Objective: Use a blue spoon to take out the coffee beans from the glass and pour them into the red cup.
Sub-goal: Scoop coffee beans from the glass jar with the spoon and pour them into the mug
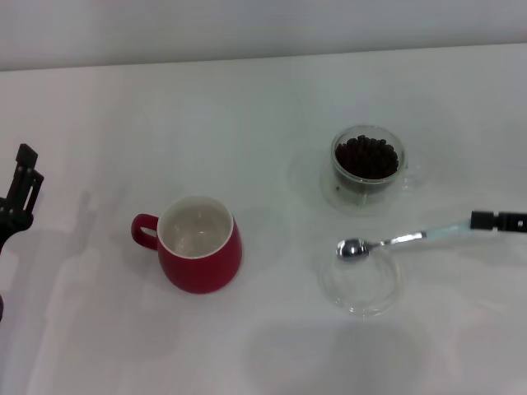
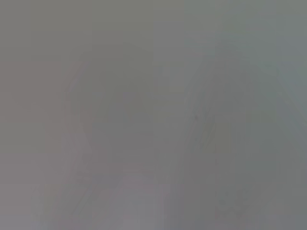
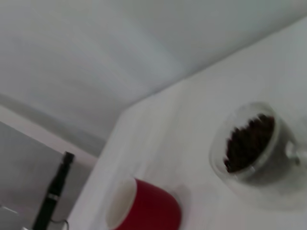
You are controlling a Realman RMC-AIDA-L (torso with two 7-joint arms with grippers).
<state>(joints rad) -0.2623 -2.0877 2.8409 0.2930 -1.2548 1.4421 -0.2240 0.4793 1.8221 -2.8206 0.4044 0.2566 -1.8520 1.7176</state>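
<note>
While the left tool (image 1: 18, 185) is parked at the counter (image 1: 247, 99) edge, jaw state unclear, the blue spoon (image 1: 395, 241) is held level by the right tool (image 1: 482, 220).

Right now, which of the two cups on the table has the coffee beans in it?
The glass, the clear one on the robot's right, holds the coffee beans. The red cup shows only its bare white inside.

The place looked like a bare test or lab setup rather than a home kitchen: a plain white table (image 1: 263, 90) ran back to a blank pale wall (image 1: 263, 25). Near the red cup (image 1: 200, 244), only a few props stood, with no appliances, cupboards or household clutter around it.
</note>
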